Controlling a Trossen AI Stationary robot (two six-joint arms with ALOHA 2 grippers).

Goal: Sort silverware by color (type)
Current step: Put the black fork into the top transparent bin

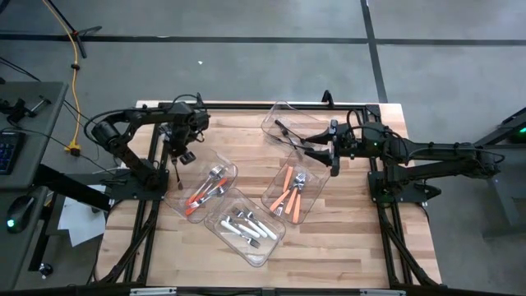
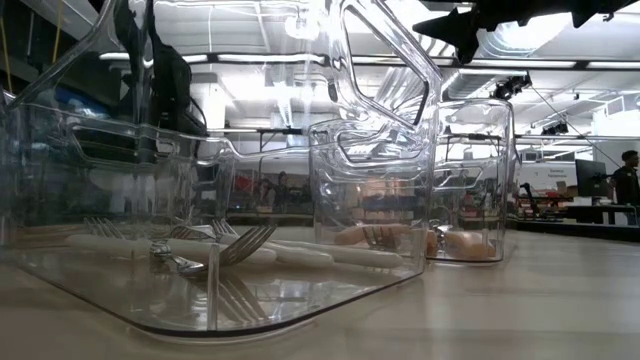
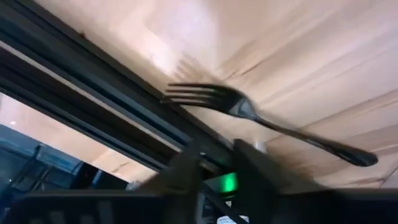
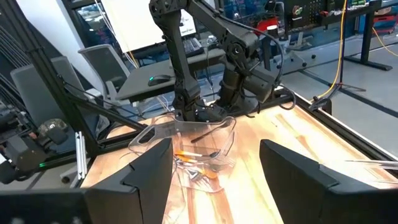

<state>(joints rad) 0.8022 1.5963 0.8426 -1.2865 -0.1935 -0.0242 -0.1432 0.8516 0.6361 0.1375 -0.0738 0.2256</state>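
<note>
Left tool (image 1: 178, 161) over black fork (image 3: 261, 118) – right tool (image 1: 311, 149) partly open

— What sits on my tabletop (image 1: 345, 247)?
— Four clear bins: one (image 1: 283, 123) at the far edge, one (image 1: 300, 215) near the right side, two more (image 1: 182, 205) (image 1: 265, 244) touching mid-table.
— And beyond?
— A yellow cable (image 1: 76, 82) on the grey floor (image 1: 246, 20).

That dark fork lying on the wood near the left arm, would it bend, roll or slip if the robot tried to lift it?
The black fork looks thin and rigid, so it probably would not flop. Its tines rise off the table, leaving a gap to get under, and its glossy handle may slide between the fingers. Its curved neck and tines probably keep it from rolling.
</note>
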